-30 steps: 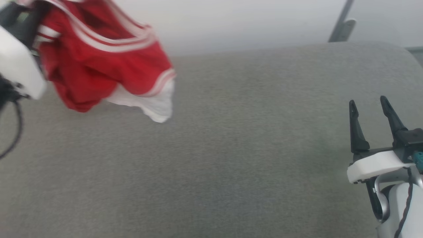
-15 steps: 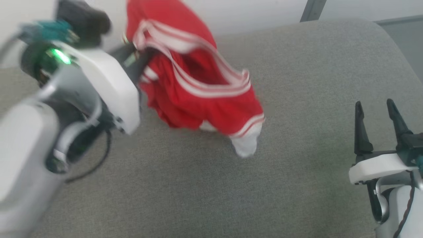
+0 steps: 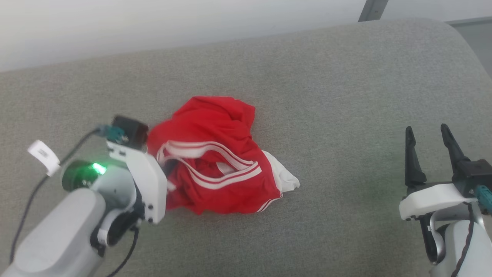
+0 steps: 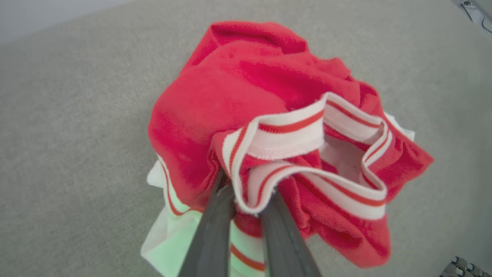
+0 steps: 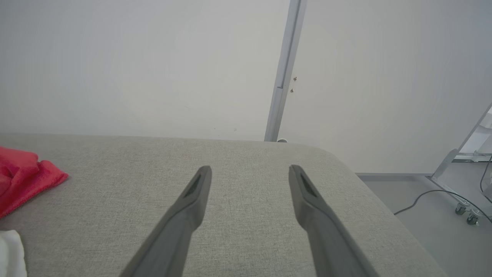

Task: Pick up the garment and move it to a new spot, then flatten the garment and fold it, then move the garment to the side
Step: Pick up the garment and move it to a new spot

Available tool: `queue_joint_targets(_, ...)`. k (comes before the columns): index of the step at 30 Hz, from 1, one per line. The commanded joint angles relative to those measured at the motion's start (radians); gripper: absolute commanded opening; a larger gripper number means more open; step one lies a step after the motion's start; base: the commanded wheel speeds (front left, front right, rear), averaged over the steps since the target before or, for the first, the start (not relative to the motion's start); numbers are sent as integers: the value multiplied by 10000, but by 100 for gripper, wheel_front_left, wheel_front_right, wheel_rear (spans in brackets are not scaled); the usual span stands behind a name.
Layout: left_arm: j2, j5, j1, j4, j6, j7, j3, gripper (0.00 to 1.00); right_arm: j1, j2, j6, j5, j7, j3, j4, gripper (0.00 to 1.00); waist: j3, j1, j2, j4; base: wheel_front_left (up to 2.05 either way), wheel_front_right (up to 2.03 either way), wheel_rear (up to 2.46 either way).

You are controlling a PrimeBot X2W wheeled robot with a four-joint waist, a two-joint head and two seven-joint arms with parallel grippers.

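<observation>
Garment (image 3: 215, 154) now down on worktop (image 3: 346, 96), airborne earlier; we see left gripper (image 4: 246, 192) clamped on it, right gripper (image 3: 426, 129) spread, empty; flatten next.

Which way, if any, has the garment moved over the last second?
Yes. The garment came down: it hung against the far edge of the grey cushion, and now lies crumpled mid-cushion, left claw shut on it.
</observation>
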Motion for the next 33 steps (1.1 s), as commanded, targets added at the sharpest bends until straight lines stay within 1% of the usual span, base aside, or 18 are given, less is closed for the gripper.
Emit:
queue_joint_targets(1, -29, 10, 170, 465, -158, -129, -119, 0, -38, 42, -10, 32, -85, 52, 38, 100, -6, 0, 0, 48, 0, 0, 0)
queue_joint_targets(5, -393, -3, 323, 1860, -490, -374, -414, 0, -140, 44, -10, 36, -82, 123, 83, 100, -34, 0, 0, 125, 0, 0, 0)
queue_joint_targets(6, -393, -3, 323, 1860, -490, -374, -414, 0, -140, 44, -10, 36, -82, 123, 83, 100, -34, 0, 0, 125, 0, 0, 0)
queue_joint_targets(14, -1070, 343, -4, 4490, -1277, -833, -1052, 0, -183, 48, -10, -87, -82, 212, 68, 100, -186, 0, 0, 307, 0, 0, 0)
queue_joint_targets(15, -1169, 363, -60, 4751, -1391, -912, -1115, 13, -179, 48, -10, -91, -82, 216, 85, 100, -229, 0, 0, 332, 0, 0, 0)
queue_joint_targets(16, -1282, 358, -114, 4963, -1509, -1010, -1153, 35, -175, 47, -10, -91, -82, 214, 102, 100, -281, 0, 0, 357, 0, 0, 0)
queue_joint_targets(17, -1372, 370, -181, 5165, -1615, -1078, -1198, 69, -163, 47, -10, -106, -83, 218, 126, 100, -345, 0, 0, 379, 0, 0, 0)
queue_joint_targets(18, -1435, 418, -247, 5309, -1709, -1155, -1257, 91, -149, 45, -10, -125, -83, 224, 145, 100, -412, 0, 0, 402, 0, 0, 0)
queue_joint_targets(19, -1511, 387, -284, 5448, -1775, -1262, -1246, 100, -121, 39, -10, -147, -83, 230, 165, 100, -496, 0, 0, 434, 0, 0, 0)
queue_joint_targets(24, -1595, 311, -466, 5638, -2028, -1840, -1148, 100, 83, -71, -10, -156, -84, 296, 273, 100, -1005, 0, 0, 602, 0, 0, 0)
queue_joint_targets(28, -1418, 323, -325, 5331, -2137, -2457, -1017, 100, 279, -204, -10, -98, -84, 350, 335, 100, -1469, 0, 0, 764, 0, 0, 0)
queue_joint_targets(33, -942, 294, 159, 4591, -1934, -3503, -610, 100, 547, -288, -10, 19, -83, 419, 357, 100, -1964, 0, 0, 995, 0, 0, 0)
